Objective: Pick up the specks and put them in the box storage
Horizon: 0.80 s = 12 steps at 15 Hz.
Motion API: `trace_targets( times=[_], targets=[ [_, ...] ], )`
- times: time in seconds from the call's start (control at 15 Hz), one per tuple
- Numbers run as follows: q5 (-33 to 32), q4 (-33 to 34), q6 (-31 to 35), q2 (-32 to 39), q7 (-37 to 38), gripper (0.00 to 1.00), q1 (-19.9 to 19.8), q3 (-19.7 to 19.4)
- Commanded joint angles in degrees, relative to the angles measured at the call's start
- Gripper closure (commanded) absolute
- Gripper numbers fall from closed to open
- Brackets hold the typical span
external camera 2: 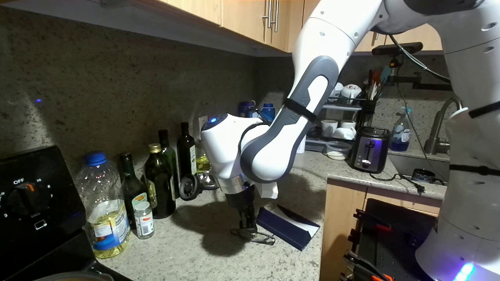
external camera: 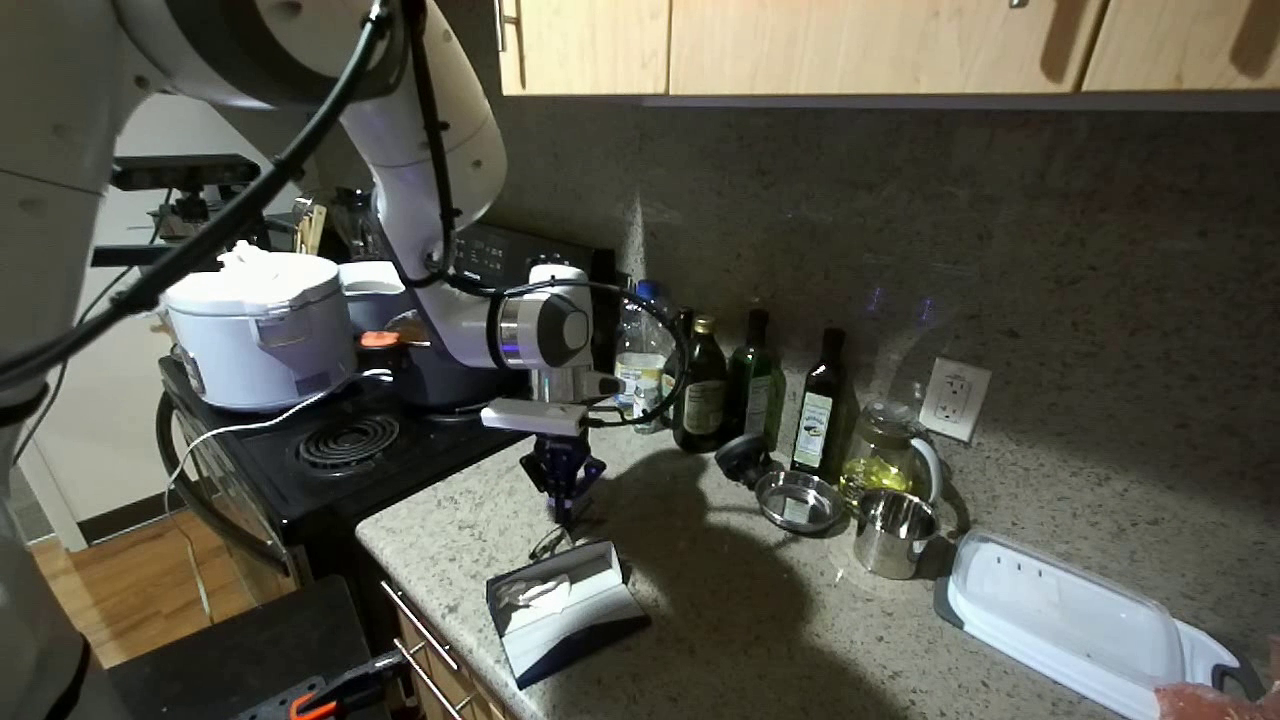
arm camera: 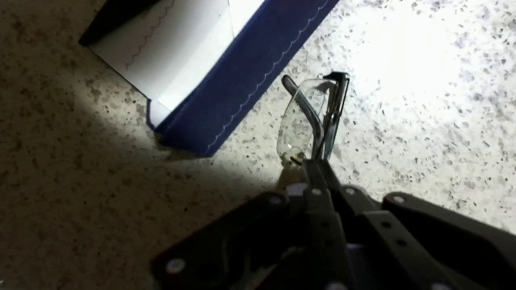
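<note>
Since my jaws pinch the eyeglasses (arm camera: 313, 119) just beside the open spectacle case (arm camera: 242, 72), I should lift straight up, then cross and lower gently.

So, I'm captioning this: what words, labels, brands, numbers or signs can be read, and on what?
"OFF": stove panel, above the knob.
"HI", probably: right of "OFF".
"3": same panel, lower left of the knob.
Its other marks: too small.
Labels on blue-capped bottle, dark bottles, small jar: too blurred.
Spectacle case, glasses: no lettering visible.
</note>
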Motion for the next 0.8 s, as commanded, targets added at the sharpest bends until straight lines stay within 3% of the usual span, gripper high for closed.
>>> trace_targets(
  times=[0.0, 0.13, 0.27, 0.4, 0.6, 0.73],
  targets=[
    [1.5, 0.8, -0.8, 0.4, -2.1, 1.0, -0.5, 0.4],
    [1.5, 0.7, -0.7, 0.6, -1.9, 0.97, -0.4, 0.4],
    [1.5, 0.6, -0.6, 0.6, -1.9, 0.75, -0.4, 0.4],
    [1.5, 0.5, -0.5, 0.6, -1.7, 0.68, -0.3, 0.4],
    [1.6, 0.6, -0.5, 1.0, -1.7, 0.66, -0.3, 0.4],
    [1.6, 0.8, -0.6, 1.0, -1.8, 0.71, -0.3, 0.4]
  ],
)
